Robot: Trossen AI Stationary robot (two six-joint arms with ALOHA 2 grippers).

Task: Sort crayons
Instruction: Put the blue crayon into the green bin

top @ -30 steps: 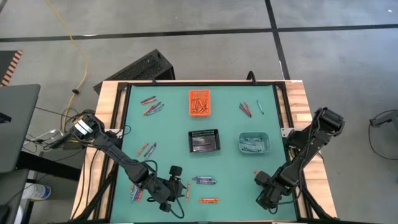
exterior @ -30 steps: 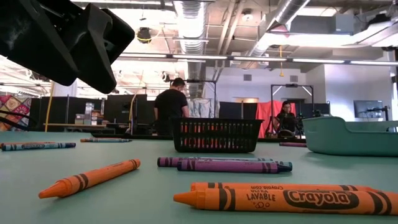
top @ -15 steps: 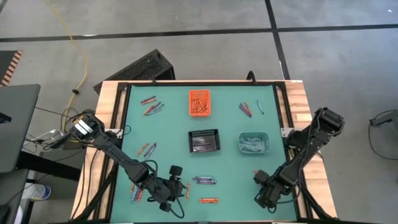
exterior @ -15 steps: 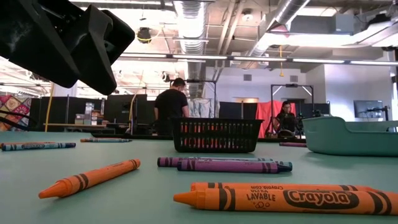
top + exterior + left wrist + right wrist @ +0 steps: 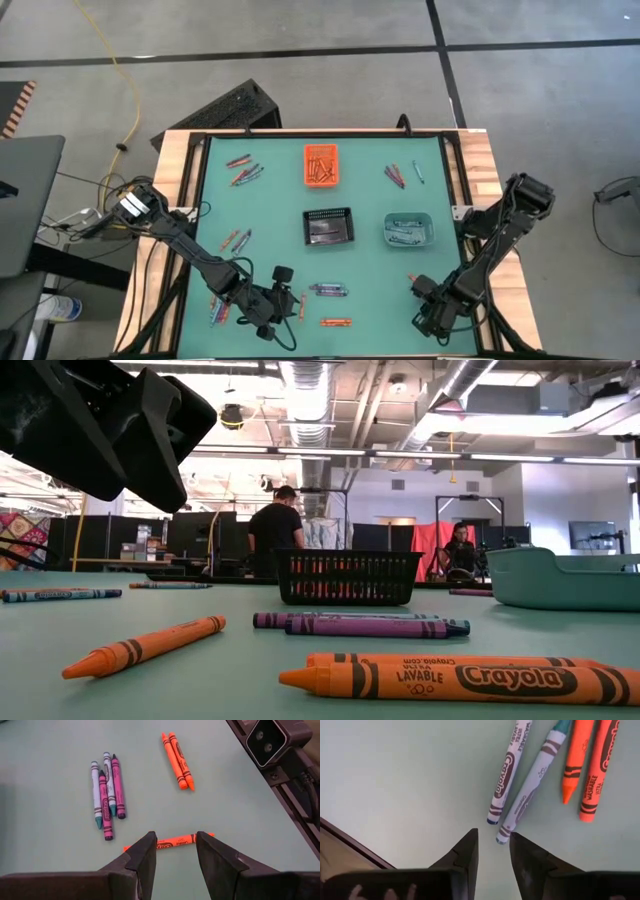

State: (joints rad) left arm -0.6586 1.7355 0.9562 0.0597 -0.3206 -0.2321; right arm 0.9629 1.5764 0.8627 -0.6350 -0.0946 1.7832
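Observation:
Crayons lie scattered on the green table (image 5: 370, 260). My left gripper (image 5: 176, 851) hangs open over the near left part, slanting down; in the high view my left gripper (image 5: 288, 308) shows there. An orange crayon (image 5: 170, 841) lies flat across, just past its fingertips, untouched. Farther off lie several purple and teal crayons (image 5: 106, 795) and two orange ones (image 5: 177, 760). My right gripper (image 5: 493, 840) points down at the near right corner, open by a narrow gap, nothing between its fingers. A teal crayon's end (image 5: 502, 836) lies just beyond, beside another blue-wrapped one (image 5: 507, 772) and two orange ones (image 5: 590, 765).
An orange bin (image 5: 320, 165) stands at the far middle, a black mesh bin (image 5: 329, 227) at the centre, a teal bin (image 5: 408, 230) to its right. More crayon clusters lie far left (image 5: 243, 172), far right (image 5: 395, 176) and left (image 5: 236, 240). People stand in the room behind.

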